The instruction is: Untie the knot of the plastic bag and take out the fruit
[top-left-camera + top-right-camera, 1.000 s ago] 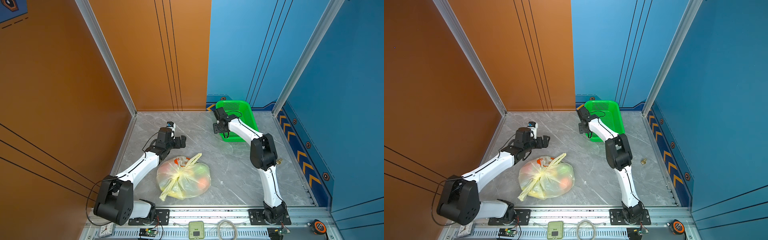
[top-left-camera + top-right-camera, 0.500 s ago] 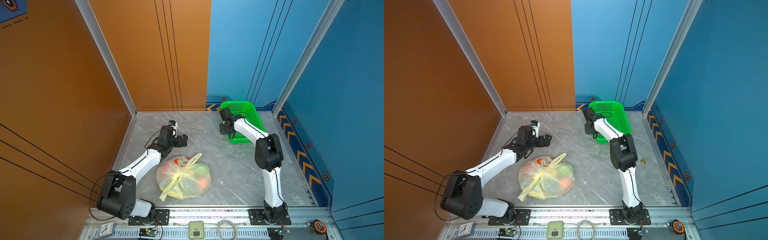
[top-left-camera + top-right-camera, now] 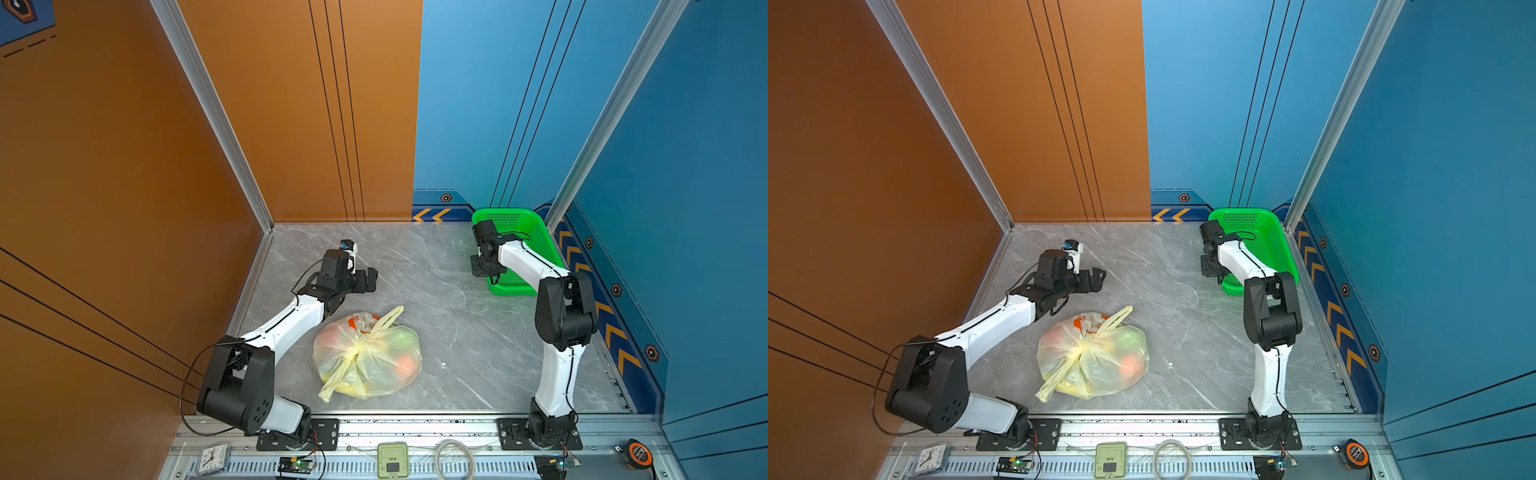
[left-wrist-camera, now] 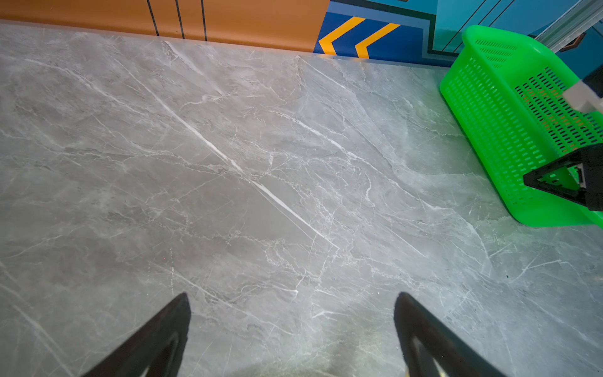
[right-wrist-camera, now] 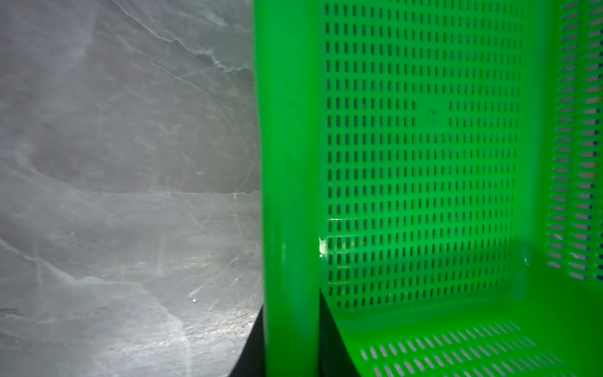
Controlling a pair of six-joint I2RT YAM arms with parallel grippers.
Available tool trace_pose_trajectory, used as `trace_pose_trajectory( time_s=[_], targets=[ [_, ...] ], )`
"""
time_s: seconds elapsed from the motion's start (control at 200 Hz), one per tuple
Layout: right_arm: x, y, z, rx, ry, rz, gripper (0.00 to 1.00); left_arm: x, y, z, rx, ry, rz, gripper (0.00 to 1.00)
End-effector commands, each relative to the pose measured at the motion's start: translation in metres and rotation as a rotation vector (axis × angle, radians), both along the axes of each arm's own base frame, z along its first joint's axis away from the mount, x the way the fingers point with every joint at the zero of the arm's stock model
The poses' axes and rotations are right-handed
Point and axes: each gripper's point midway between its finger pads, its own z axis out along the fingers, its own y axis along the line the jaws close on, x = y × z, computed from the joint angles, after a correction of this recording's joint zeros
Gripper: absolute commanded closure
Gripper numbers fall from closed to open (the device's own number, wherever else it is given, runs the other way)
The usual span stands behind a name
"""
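Right wrist view: right fingers (image 5: 328, 342) have just pinched the wall of the green basket (image 5: 290, 163); other views: left fingers (image 4: 156, 342) gape wide, the knot (image 3: 365, 338) behind them untouched.

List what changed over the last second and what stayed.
The right gripper closed on the green basket at its rim and dragged it rightward in both top views. The left gripper, open, edged slightly right. The plastic bag stayed put, its knot still tied.

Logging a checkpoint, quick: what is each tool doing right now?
The left tool is open, holding nothing.
The right tool is closed on the rim of the green basket.
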Motion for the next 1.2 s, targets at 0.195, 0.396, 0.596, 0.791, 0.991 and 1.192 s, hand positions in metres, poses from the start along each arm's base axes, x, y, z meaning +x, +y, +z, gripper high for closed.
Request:
trace_pose_trajectory(
  time_s=[0.195, 0.396, 0.596, 0.791, 0.991, 1.192],
  targets=[
    [-0.032, -0.034, -0.007, -0.034, 0.102, -0.005, 0.97, 0.003, -0.012, 0.011, 0.005, -0.012, -0.042, 0.02],
    [-0.031, -0.023, 0.018, 0.007, 0.044, 0.023, 0.57, -0.008, -0.004, 0.014, 0.025, 0.028, -0.005, 0.02],
    [-0.045, 0.002, 0.065, 0.032, -0.041, 0.076, 0.28, -0.038, 0.019, 0.011, 0.080, 0.088, 0.057, 0.02],
    [-0.081, 0.056, 0.113, 0.047, -0.103, 0.232, 0.17, -0.060, 0.054, 0.009, 0.047, 0.130, 0.169, 0.02],
    [-0.135, 0.152, 0.129, 0.159, -0.105, 0.509, 0.14, -0.076, 0.089, 0.004, -0.024, 0.169, 0.260, 0.02],
    [-0.196, 0.258, 0.113, 0.290, -0.064, 0.813, 0.11, -0.088, 0.108, 0.000, -0.054, 0.206, 0.292, 0.02]
  ],
)
